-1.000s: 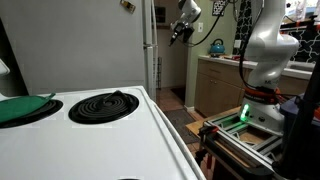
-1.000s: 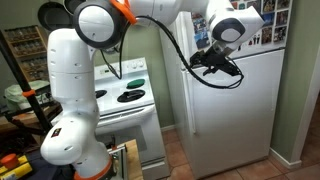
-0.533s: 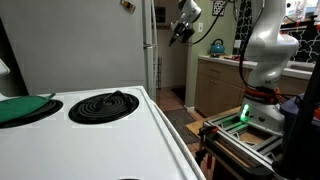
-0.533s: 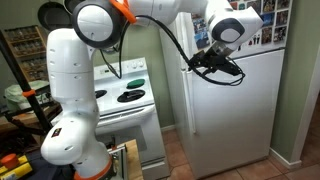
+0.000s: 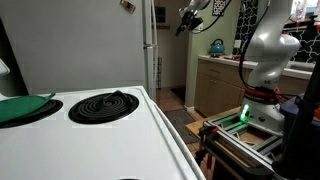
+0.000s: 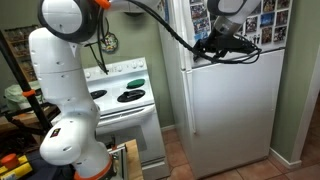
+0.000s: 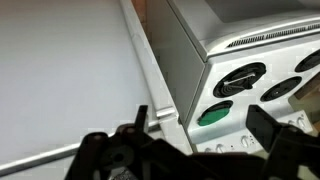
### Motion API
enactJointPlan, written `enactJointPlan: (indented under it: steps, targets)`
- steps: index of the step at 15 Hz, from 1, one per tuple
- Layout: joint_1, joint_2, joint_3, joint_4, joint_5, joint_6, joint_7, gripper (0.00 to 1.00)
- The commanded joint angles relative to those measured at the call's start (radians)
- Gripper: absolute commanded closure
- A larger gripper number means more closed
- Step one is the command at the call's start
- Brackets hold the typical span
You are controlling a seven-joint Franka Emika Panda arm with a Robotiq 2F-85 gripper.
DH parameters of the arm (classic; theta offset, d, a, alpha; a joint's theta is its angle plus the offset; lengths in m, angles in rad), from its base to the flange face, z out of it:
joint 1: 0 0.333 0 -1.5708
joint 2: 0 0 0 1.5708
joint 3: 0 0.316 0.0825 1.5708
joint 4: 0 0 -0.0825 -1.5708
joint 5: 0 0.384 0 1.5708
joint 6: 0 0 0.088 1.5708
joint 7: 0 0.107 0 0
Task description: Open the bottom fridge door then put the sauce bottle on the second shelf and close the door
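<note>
The tall pale grey-white bottom fridge door [image 6: 232,110] stands shut, its long vertical handle [image 6: 188,100] running down the edge nearest the white electric stove [image 6: 122,92]. The panel is probably rigid, fairly heavy and held by a seal, so the pull is best taken on the handle, whose smooth surface may let fingers slip. The sauce bottle appears in no view, so its place cannot be told. The black Robotiq gripper [image 6: 205,47] hangs just beside the top of the bottom fridge door, near the seam below the shorter upper door [image 6: 228,22]; its jaws are spread wide and hold nothing. The white Panda arm [image 6: 62,90] rises beside the stove, away from the bottom fridge door.
</note>
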Motion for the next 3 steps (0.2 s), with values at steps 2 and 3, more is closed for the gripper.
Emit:
enactJointPlan:
  steps: [2,3]
  targets:
    - [0.006,-0.022,-0.015,0.006,-0.008,0.004,-0.006,0.00]
    - [0.006,-0.023,-0.015,0.007,-0.008,0.003,-0.005,0.00]
